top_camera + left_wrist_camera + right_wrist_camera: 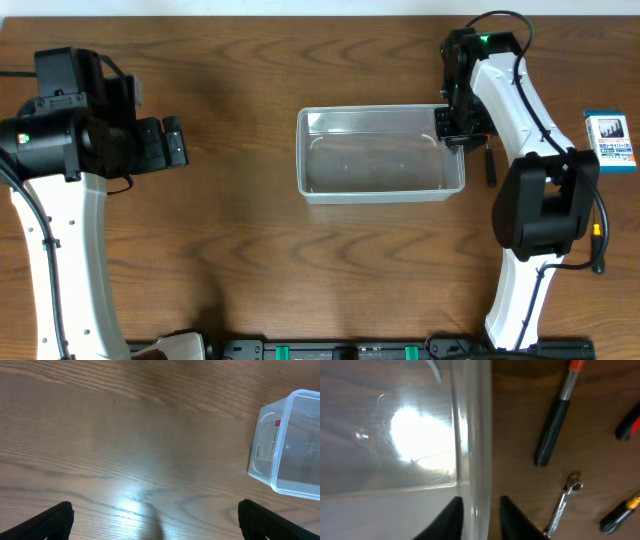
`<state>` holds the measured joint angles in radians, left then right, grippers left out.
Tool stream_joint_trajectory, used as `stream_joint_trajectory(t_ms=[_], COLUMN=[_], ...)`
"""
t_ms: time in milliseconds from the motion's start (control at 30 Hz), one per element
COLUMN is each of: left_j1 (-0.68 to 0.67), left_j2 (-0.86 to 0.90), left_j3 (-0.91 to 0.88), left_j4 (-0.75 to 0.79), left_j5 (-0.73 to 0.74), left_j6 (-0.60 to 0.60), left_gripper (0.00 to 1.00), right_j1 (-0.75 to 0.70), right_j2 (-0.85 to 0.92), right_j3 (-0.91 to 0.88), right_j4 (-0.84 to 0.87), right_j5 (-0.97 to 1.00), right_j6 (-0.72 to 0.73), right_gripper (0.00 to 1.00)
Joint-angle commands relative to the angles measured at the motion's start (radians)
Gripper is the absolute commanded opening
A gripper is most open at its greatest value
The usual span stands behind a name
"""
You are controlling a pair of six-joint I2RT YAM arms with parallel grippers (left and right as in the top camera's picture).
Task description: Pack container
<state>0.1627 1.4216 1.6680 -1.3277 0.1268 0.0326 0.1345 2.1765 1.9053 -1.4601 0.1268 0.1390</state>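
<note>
The left arm (60, 230) and right arm (510, 90) have smooth white shells on their long links, joined by bulky matte black joint housings. Thin black cables (497, 14) loop along them. A green light (487, 40) glows on the right arm's upper joint. The left hand (157, 525) and right hand (481, 520) have plain black fingers (52, 522) with wedge-shaped tips.
</note>
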Motion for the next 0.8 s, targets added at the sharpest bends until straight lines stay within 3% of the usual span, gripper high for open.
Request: stream_joint_trajectory(t_ms=[0, 67, 433, 500, 533, 567, 600, 767], left_j1=[0.005, 0.005, 0.005, 0.005, 0.005, 0.005, 0.005, 0.005], left_j2=[0.003, 0.003, 0.003, 0.003, 0.003, 0.003, 0.003, 0.003], left_j3=[0.018, 0.018, 0.018, 0.018, 0.018, 0.018, 0.018, 0.018], left_j4=[-0.003, -0.003, -0.003, -0.003, -0.003, -0.003, -0.003, -0.003], left_j5=[-0.008, -0.008, -0.008, -0.008, -0.008, -0.008, -0.008, -0.008], left_j6=[-0.003, -0.003, -0.003, -0.003, -0.003, -0.003, -0.003, -0.003], left_gripper=[0.98, 0.98, 0.98, 0.98, 0.98, 0.98, 0.98, 0.98], right_j1=[-0.011, -0.011, -0.011, -0.011, -0.012, -0.016, -0.02, -0.062], right_j2=[-0.013, -0.013, -0.013, -0.013, -0.013, -0.013, -0.013, -0.015], right_j3=[-0.009, -0.009, 0.039, 0.074, 0.091, 0.116, 0.135, 0.232], right_j4=[0.002, 0.002, -0.042, -0.069, -0.08, -0.095, -0.104, -0.134], right_j5=[0.015, 0.015, -0.055, -0.053, -0.051, -0.046, -0.046, -0.049], right_j6=[-0.012, -0.005, 0.019, 0.024, 0.023, 0.016, 0.01, -0.038], right_gripper=[0.36, 0.42, 0.44, 0.52, 0.66, 0.95, 0.99, 0.99])
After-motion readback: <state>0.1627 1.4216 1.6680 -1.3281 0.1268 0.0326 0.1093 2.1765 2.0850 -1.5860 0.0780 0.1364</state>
